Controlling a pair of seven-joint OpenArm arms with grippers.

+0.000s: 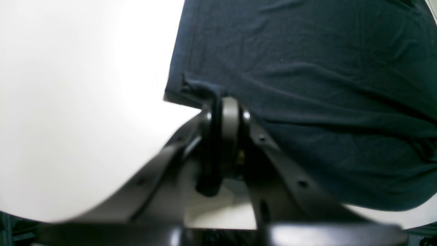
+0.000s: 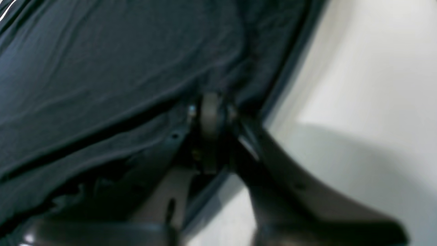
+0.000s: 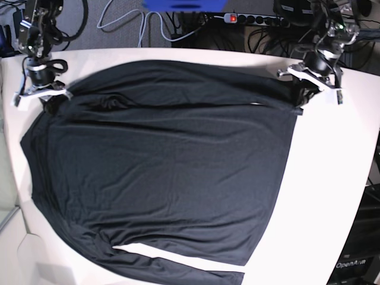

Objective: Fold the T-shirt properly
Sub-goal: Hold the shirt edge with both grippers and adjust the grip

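Note:
The black T-shirt [image 3: 166, 160] lies spread flat over the white table [image 3: 332, 178], one long sleeve folded along its near edge. At the far right corner, my left gripper [image 3: 298, 98] holds the garment. In the left wrist view the left gripper [image 1: 222, 102] is shut, with a fold of the T-shirt [image 1: 307, 85] pinched at its tips. My right gripper [image 3: 47, 98] is at the far left corner of the cloth. The right wrist view is blurred: the right gripper [image 2: 210, 106] sits at the edge of the T-shirt [image 2: 102, 68], jaws close together, grip unclear.
Behind the table run grey cables [image 3: 119, 24] and a power strip [image 3: 249, 19]. Bare white table [image 1: 68, 102] shows beside the shirt in the left wrist view, and bare table [image 2: 358, 85] in the right wrist view. The table's right edge curves away near a dark rack [image 3: 365, 237].

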